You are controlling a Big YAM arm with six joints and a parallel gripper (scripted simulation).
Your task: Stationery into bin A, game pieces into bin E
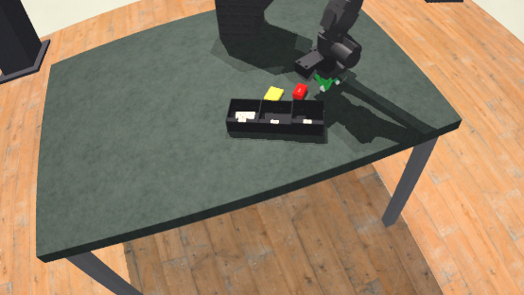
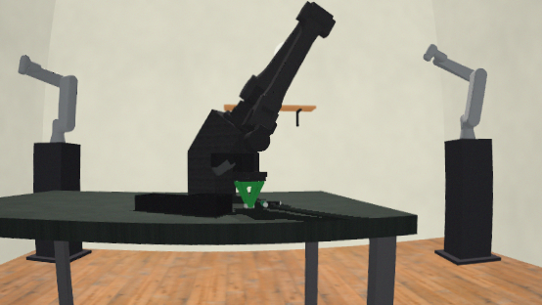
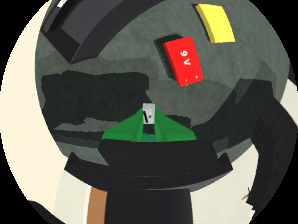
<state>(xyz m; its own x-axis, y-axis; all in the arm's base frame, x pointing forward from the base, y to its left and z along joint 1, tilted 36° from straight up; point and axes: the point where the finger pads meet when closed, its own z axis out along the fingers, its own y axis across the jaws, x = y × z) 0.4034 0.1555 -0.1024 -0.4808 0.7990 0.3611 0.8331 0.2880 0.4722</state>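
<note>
Top view: green-fingered end effector [image 1: 325, 83] low on the dark green counter [image 1: 142, 156], near the black three-compartment bin tray [image 1: 275, 129]. Wrist view: closed on a small grey metal pencil sharpener, gripped only by its narrow edge. Risk: could slip out or twist during lifting, falling outside the bin.

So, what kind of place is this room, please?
Probably a robot test room: one black arm works at a dark table on a wooden floor, and grey arms stand on black pedestals beside plain walls.
</note>
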